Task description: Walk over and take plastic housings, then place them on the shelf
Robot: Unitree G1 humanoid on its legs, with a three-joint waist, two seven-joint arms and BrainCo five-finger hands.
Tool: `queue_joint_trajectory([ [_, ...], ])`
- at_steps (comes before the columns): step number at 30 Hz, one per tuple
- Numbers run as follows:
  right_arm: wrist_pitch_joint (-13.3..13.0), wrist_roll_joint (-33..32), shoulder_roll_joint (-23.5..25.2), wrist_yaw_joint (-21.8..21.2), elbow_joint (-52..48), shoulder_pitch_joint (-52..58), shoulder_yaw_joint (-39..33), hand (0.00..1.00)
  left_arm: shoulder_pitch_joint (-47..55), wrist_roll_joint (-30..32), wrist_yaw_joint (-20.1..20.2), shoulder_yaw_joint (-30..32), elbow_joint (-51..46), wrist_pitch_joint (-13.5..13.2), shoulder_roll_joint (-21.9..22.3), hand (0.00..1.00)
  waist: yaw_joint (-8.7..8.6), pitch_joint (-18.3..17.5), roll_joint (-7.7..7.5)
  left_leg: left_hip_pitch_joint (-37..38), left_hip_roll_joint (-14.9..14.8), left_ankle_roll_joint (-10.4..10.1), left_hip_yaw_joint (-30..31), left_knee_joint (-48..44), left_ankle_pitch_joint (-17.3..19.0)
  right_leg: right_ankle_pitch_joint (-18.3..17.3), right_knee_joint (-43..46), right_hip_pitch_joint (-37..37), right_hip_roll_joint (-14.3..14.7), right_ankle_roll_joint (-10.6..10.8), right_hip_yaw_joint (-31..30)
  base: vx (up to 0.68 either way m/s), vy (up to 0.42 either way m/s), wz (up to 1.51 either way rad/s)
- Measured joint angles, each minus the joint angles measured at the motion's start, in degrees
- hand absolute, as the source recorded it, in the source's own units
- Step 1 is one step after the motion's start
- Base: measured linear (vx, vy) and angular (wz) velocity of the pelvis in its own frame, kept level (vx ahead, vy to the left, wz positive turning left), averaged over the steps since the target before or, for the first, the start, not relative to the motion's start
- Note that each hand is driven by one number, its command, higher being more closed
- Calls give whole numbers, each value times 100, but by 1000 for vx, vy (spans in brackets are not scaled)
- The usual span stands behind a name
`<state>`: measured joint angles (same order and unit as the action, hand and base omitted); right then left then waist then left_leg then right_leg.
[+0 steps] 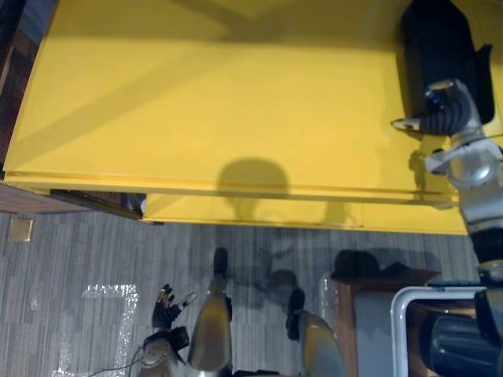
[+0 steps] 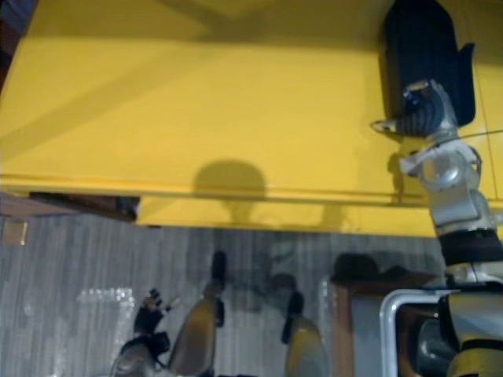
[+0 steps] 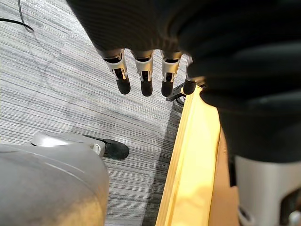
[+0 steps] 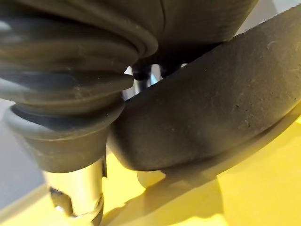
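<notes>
A black plastic housing [image 1: 436, 47] lies on the far right of the yellow shelf top [image 1: 220, 118]. My right hand [image 1: 446, 112] reaches over the shelf's front edge and sits on the housing's near end. In the right wrist view the housing [image 4: 211, 103] presses close against the hand's dark cover, its lower edge on the yellow surface. My left hand [image 1: 167, 310] hangs low over the grey floor at the lower left, its fingers [image 3: 141, 80] straight and holding nothing.
A white-rimmed bin [image 1: 409, 314] at the lower right holds another dark housing [image 1: 456, 342], beside a small brown stand [image 1: 369, 287]. The shelf's yellow front edge [image 3: 188, 165] runs close by my left hand. Shiny tape lies on the floor.
</notes>
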<state>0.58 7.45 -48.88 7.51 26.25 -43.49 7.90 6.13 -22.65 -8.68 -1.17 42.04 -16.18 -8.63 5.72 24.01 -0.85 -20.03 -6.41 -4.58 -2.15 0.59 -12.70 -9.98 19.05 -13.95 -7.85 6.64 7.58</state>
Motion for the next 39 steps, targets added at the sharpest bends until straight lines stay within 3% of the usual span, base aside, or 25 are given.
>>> queue_joint_trajectory([
  [13,197,-120,2,567,-678,198,-386,0,-2,1,1,1,-38,-43,6,0,-17,6,-1,-308,-5,-4,-32,-108,-1,-8,137,-344,-4,-12,-64,5,-2,-2],
  [18,177,-93,25,1433,-815,227,-433,0,-8,3,1,-3,-40,-83,26,0,-15,31,22,-330,-4,-3,-62,-108,-2,-8,162,-396,-4,-13,-114,-2,0,-2],
  [23,-8,-103,40,1878,-1244,274,-952,0,-7,3,-1,-4,-74,-100,28,0,-41,74,33,-214,1,-3,-37,-96,-1,-6,107,-239,0,-9,-87,5,-2,2],
  [27,-96,-121,40,1859,-1441,287,-1119,0,-5,13,1,-2,-156,-90,29,0,-81,90,34,-44,-7,15,-6,-18,28,-7,-57,-17,18,-11,-14,2,-6,6],
  [29,-177,-170,39,1678,-1473,291,-1118,0,-3,13,13,0,-151,-63,26,0,-113,87,28,59,1,8,-11,117,-6,7,-144,61,19,-5,-6,60,1,2],
  [30,-181,-281,39,1323,-1485,479,-1126,0,28,58,138,13,-132,22,22,0,-155,69,-3,358,16,-24,-23,391,-79,152,-489,424,40,25,34,142,-6,2],
  [35,-187,-467,41,1188,-1498,490,-1170,0,28,112,267,26,-81,48,20,0,-219,51,-36,421,14,-28,-29,396,-82,200,-583,540,48,51,27,60,-14,2],
  [39,-187,-552,356,1021,-1500,673,-1475,0,47,149,267,64,251,207,11,0,-247,-117,-117,709,25,4,-74,411,1,221,-760,899,44,62,33,15,-8,1],
])
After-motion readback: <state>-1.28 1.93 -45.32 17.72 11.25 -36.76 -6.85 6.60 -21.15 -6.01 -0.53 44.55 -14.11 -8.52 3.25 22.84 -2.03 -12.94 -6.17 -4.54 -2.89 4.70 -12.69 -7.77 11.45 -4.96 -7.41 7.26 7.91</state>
